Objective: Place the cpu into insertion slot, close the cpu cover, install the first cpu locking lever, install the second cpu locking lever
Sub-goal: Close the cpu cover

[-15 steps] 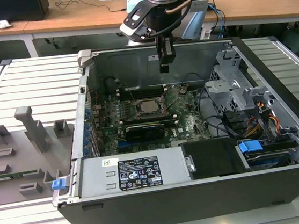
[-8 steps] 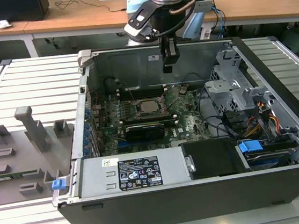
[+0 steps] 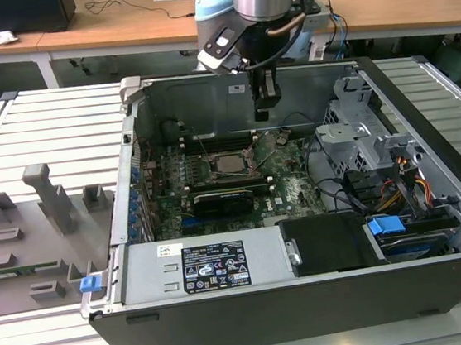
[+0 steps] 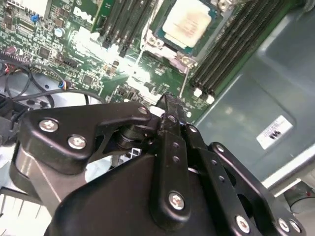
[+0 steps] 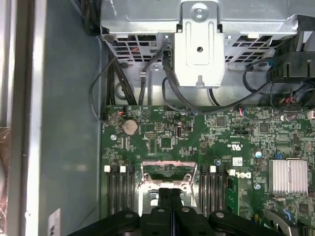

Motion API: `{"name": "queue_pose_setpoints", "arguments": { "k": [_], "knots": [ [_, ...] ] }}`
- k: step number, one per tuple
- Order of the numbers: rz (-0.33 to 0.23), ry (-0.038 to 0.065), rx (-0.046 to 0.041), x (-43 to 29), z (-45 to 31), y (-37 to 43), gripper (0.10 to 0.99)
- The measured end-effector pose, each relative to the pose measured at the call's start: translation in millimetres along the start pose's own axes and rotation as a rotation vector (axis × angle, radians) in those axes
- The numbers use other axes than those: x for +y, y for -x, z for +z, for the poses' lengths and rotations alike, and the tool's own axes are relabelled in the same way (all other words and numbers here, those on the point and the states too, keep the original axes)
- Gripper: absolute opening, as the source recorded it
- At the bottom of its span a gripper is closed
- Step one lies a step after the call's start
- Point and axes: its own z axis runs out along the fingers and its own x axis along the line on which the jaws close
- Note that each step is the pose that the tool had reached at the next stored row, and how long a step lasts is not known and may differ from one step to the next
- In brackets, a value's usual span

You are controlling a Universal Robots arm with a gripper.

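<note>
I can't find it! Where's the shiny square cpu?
In the exterior view, the cpu sits mid-picture on the green board, beside the long black card.

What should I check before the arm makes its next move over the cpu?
1. Cpu seated flat: ok.
2. Cover down around the cpu: ok, as far as the second wrist view shows.
3. Lever beside the cover latched: cannot tell.
4. Gripper empty: ok, shut with nothing between its fingers.
5. Gripper off the board: ok, it hangs above it in the exterior view.
</note>
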Motion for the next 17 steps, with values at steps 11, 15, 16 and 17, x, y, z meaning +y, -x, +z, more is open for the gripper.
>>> {"name": "queue_pose_setpoints", "arguments": {
  "k": [11,15,16,17],
  "knots": [
    [-0.001,-0.008,-0.0026,24.1,23.7,2.0,0.106],
    [-0.001,-0.008,-0.003,24.0,27.7,2.1,0.106],
    [-0.001,-0.008,-0.0034,23.9,28.5,2.1,0.106],
    [-0.001,-0.008,-0.005,24.1,29.1,2.2,0.106]
  ]
}}
